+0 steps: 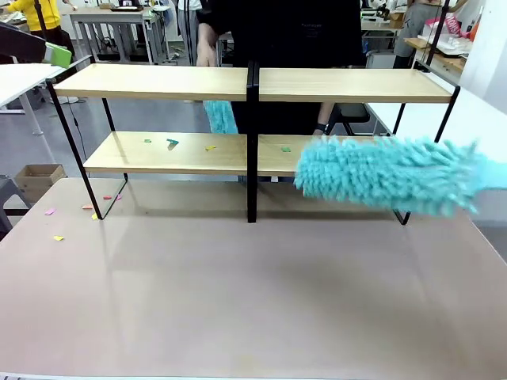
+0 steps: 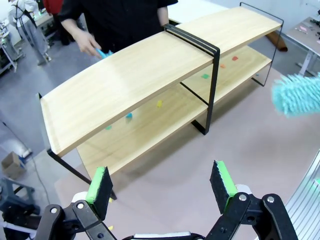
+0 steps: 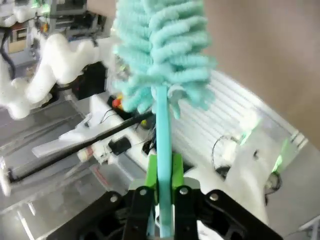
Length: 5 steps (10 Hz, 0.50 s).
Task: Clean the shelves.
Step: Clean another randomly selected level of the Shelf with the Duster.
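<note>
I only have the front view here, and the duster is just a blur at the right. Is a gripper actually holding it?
Observer: Yes. The right wrist view shows the right gripper shut on the duster by its teal handle.
Operator: And the left arm?
Observer: The left gripper is open, nothing between its fingers, looking down on the left end of the shelves.
Operator: Anything hidden behind the duster?
Observer: Orange scraps lie on the right half of the lower board.

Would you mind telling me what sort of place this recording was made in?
Most likely a robotics lab: the right gripper holds a teal duster in front of the shelves on a work table, with more workbenches behind.
</note>
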### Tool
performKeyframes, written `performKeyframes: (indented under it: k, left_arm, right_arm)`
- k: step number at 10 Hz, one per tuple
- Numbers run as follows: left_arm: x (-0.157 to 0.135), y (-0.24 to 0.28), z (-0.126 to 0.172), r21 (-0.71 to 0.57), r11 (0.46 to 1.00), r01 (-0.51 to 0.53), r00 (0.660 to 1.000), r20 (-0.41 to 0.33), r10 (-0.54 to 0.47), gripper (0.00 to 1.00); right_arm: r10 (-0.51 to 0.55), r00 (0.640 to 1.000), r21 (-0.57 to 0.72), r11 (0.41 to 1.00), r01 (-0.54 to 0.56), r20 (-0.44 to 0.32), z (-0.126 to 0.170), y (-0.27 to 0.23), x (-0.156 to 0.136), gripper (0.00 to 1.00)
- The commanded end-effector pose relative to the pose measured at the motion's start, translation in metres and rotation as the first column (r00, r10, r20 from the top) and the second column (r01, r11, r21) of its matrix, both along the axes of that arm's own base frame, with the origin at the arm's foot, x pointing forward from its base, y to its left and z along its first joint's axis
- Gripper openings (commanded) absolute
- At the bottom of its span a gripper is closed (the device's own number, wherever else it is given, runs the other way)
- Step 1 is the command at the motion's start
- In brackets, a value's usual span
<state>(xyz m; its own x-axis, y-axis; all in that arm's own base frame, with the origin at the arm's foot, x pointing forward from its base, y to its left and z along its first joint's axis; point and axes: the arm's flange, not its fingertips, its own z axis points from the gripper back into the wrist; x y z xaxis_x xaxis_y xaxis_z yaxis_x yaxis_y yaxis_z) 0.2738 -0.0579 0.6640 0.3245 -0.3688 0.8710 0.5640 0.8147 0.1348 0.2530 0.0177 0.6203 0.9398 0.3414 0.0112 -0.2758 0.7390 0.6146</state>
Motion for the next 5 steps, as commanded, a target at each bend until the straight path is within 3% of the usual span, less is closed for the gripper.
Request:
performKeyframes:
  k: [1,2,3,5]
  left_arm:
    - [0.001,0.002,-0.001,-0.003,1.0,0.012,1.0,0.002,-0.012,1.0]
    - [0.001,0.002,-0.001,-0.003,1.0,0.012,1.0,0.002,-0.012,1.0]
    - [0.001,0.002,-0.001,-0.003,1.0,0.012,1.0,0.002,-0.012,1.0]
    - [0.001,0.002,-0.001,-0.003,1.0,0.012,1.0,0.002,-0.012,1.0]
  right_arm:
    - [0.05,0.997,0.028,0.998,-0.048,-0.064,0.005,-0.011,-0.021,0.12]
    - [0.0,1.0,0.0,1.0,0.0,0.0,0.0,0.0,0.0,0.12]
    - [-0.036,0.999,-0.061,0.998,0.033,-0.04,-0.007,-0.009,0.011,0.12]
    - [-0.077,0.993,0.055,0.996,0.073,0.09,-0.024,0.008,0.048,0.12]
